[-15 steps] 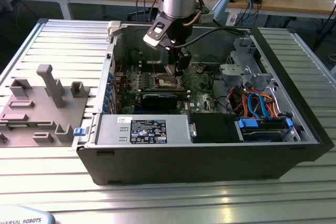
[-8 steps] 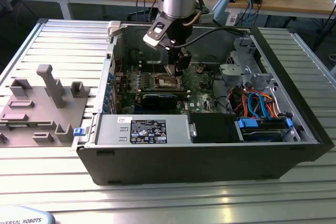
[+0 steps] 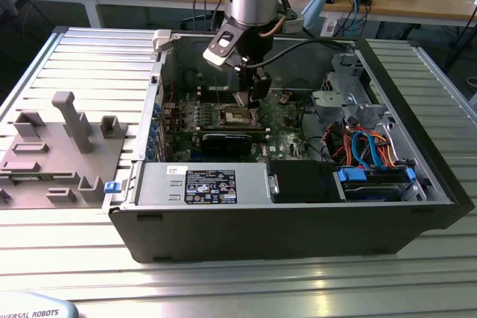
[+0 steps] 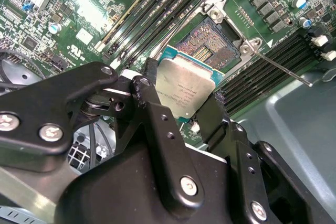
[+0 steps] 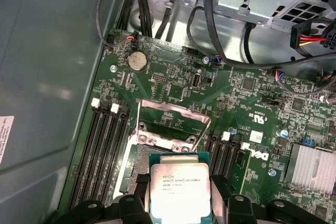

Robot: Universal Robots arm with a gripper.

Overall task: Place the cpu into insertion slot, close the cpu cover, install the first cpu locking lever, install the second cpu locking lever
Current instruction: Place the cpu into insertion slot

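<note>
My gripper [image 4: 181, 97] is shut on the cpu [image 4: 185, 88], a flat silver-topped chip with a green edge, held by two opposite sides between black fingers [image 4: 149, 95]. The chip hangs just above and beside the insertion slot [image 4: 209, 43], whose contact field lies bare. In the first wrist view the cpu [image 5: 180, 188] partly covers the insertion slot [image 5: 137, 162], and the cpu cover [image 5: 173, 107] stands swung open behind it. A thin metal locking lever [image 4: 283, 70] sticks out to the side, unlatched. In the exterior view the gripper [image 3: 253, 98] sits low inside the case over the slot [image 3: 237, 115].
The green motherboard [image 3: 287, 128] lies in an open black computer case [image 3: 298, 236]. Black memory slots [image 5: 102, 150] flank the socket. Cables [image 5: 220, 51] and a metal drive cage [image 3: 343, 80] stand close by, and a heatsink [image 5: 315, 163] is nearby. A grey fixture [image 3: 67, 147] stands outside the case.
</note>
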